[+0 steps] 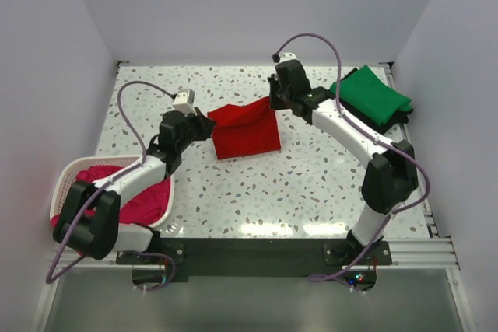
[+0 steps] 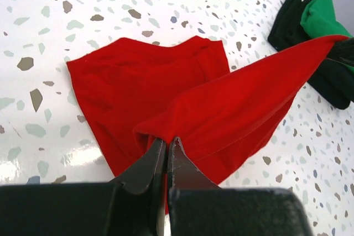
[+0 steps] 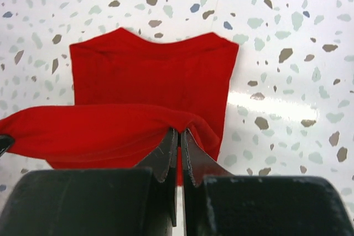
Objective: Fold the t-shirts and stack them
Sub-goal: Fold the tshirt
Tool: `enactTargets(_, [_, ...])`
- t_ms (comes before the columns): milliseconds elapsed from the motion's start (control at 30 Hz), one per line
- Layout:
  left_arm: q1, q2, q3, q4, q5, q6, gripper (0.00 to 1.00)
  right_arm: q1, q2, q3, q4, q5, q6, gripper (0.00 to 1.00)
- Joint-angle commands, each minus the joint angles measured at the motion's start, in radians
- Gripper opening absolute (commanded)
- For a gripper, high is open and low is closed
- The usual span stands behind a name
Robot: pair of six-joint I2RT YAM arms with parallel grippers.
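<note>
The bright red soft cloth t-shirt (image 1: 245, 134) lay partly folded in the middle of the speckled white table (image 1: 311, 176), toward the far side. Its far part rested flat and its near edge was lifted clear of the surface. The left gripper (image 1: 206, 118) had its jaws pressed together on the left end of that raised edge. The right gripper (image 1: 272, 101) pinched the right end the same way.

The cloth looked light, limp and thin. It would likely sag and crease wherever unsupported, so corners and hems seemed the best places to hold, kept taut between two grips. The stretched edge ran left to right, which was the piece's longer line. The flat panel reached toward the far side, slightly skewed. Which end was the collar could not be told.

A green folded t-shirt (image 1: 369, 95) sat on a black one (image 1: 393, 120) at the far right. A magenta-pink t-shirt (image 1: 148, 200) filled the white plastic lattice basket (image 1: 66, 172) at the near left.
</note>
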Motion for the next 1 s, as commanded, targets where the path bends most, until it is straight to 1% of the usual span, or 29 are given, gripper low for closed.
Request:
enactTargets(0, [0.044,0.090,0.082,0.100,0.074,0.030,0.00,-0.024,0.092,0.129,0.005,0.048,-0.041,0.00])
enactTargets(67, [0.067,0.134,0.123,0.110,0.099,0.030,0.00,-0.036,0.140,0.189,-0.005,0.045,-0.044,0.00])
enactTargets(233, [0.102,0.298,0.209,0.126,0.148,0.033,0.00,-0.056,0.255,0.265,-0.016,0.045,-0.048,0.00])
enactTargets(367, [0.122,0.415,0.286,0.124,0.151,0.027,0.00,-0.081,0.329,0.335,-0.025,0.025,-0.049,0.01])
enactTargets(400, [0.126,0.432,0.299,0.117,0.148,0.025,0.04,-0.085,0.345,0.354,-0.033,0.020,-0.051,0.07])
enactTargets(433, [0.132,0.444,0.327,0.110,0.139,0.022,0.14,-0.090,0.379,0.372,-0.047,0.017,-0.054,0.18])
enactTargets(467, [0.132,0.460,0.338,0.104,0.127,0.018,0.29,-0.099,0.393,0.406,-0.051,0.005,-0.055,0.42])
enactTargets(500, [0.133,0.461,0.346,0.095,0.098,0.018,0.57,-0.107,0.404,0.418,-0.054,-0.006,-0.064,0.53])
enactTargets(533, [0.132,0.458,0.356,0.092,0.082,0.015,0.63,-0.111,0.408,0.427,-0.059,-0.016,-0.067,0.61])
enactTargets(567, [0.132,0.444,0.355,0.092,0.065,0.016,0.68,-0.124,0.407,0.426,-0.058,-0.029,-0.069,0.66])
enactTargets(600, [0.132,0.435,0.350,0.090,0.041,0.016,0.75,-0.130,0.396,0.415,-0.053,-0.062,-0.074,0.77])
enactTargets(667, [0.132,0.405,0.330,0.090,0.022,0.022,0.82,-0.153,0.358,0.356,-0.016,-0.107,-0.077,0.85])
enactTargets(700, [0.132,0.397,0.324,0.089,0.021,0.025,0.84,-0.162,0.341,0.331,-0.004,-0.160,-0.075,0.89])
enactTargets(733, [0.132,0.392,0.314,0.086,0.028,0.030,0.85,-0.177,0.327,0.303,0.033,-0.173,-0.074,0.90])
enactTargets(767, [0.132,0.388,0.309,0.081,0.039,0.042,0.85,-0.187,0.297,0.239,0.051,-0.216,-0.072,0.91])
enactTargets(867, [0.132,0.385,0.284,0.077,0.074,0.059,0.86,-0.217,0.263,0.121,0.125,-0.351,-0.069,0.93])
enactTargets(967, [0.132,0.394,0.263,0.086,0.113,0.071,0.86,-0.240,0.250,0.035,0.172,-0.464,-0.060,0.95])
